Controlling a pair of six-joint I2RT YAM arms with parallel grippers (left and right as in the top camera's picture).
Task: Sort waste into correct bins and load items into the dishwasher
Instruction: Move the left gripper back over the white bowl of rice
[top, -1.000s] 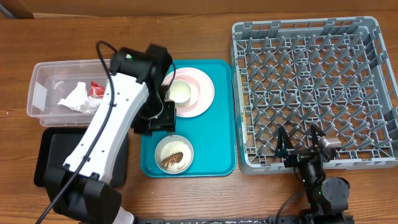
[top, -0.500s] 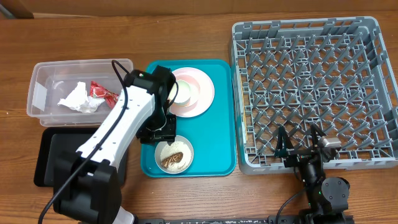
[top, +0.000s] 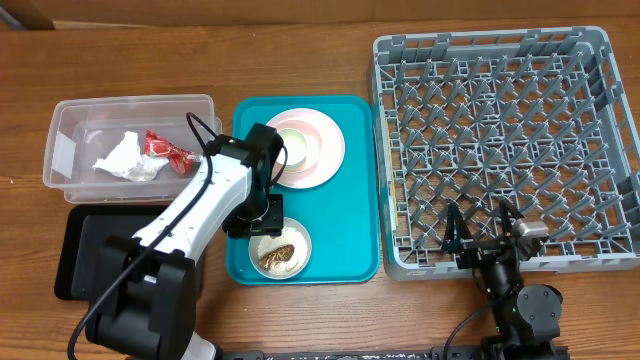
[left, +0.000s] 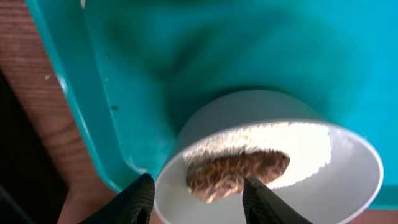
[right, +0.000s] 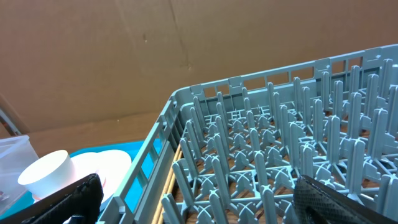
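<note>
While the left pincer (left: 198, 200) is closing, its fingers (left: 134, 202) straddle the left rim of the pale grey round bowl (left: 249, 109) on the teal plastic tray (left: 186, 50). One is outside, one over the brownish food scraps with white grains (left: 239, 171) inside; contact with the rim is unclear. The right pincer (right: 199, 186), spread wide and empty, sits at the near wall of the square grey plastic dish rack (right: 280, 155) on the wooden tabletop (top: 300, 40).

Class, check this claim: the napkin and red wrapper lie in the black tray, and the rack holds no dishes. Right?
No. The overhead view shows the napkin and red wrapper in the clear tub, not the black tray. The rack indeed holds no dishes.
</note>
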